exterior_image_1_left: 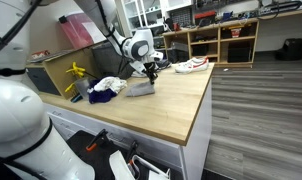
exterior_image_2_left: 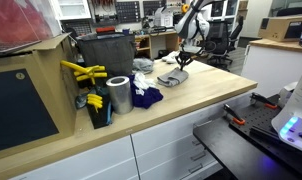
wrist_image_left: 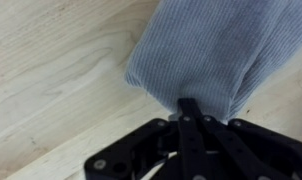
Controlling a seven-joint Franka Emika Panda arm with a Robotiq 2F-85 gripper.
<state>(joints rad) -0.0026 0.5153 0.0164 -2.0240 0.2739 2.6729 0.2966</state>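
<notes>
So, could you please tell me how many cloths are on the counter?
3: the grey cloth pinched in the gripper, a white cloth beside it, and a dark blue cloth by the metal can. More may be hidden.

White arm (exterior_image_1_left: 109, 22), black jaws

I work over a pale wooden table (exterior_image_1_left: 166, 112). Right beneath my claw (exterior_image_1_left: 149, 72) a grey cloth (exterior_image_1_left: 141, 89) rests on the wood, and the wrist view shows one edge of it pinched between the claw's tips. Near the claw, towards the table's far end, lies a white shoe (exterior_image_1_left: 191, 65) with red trim. On the claw's opposite side a blue cloth (exterior_image_1_left: 101, 96) and a white cloth (exterior_image_1_left: 110, 83) lie bunched together. A metal can (exterior_image_2_left: 118, 95) stands just past them.
</notes>
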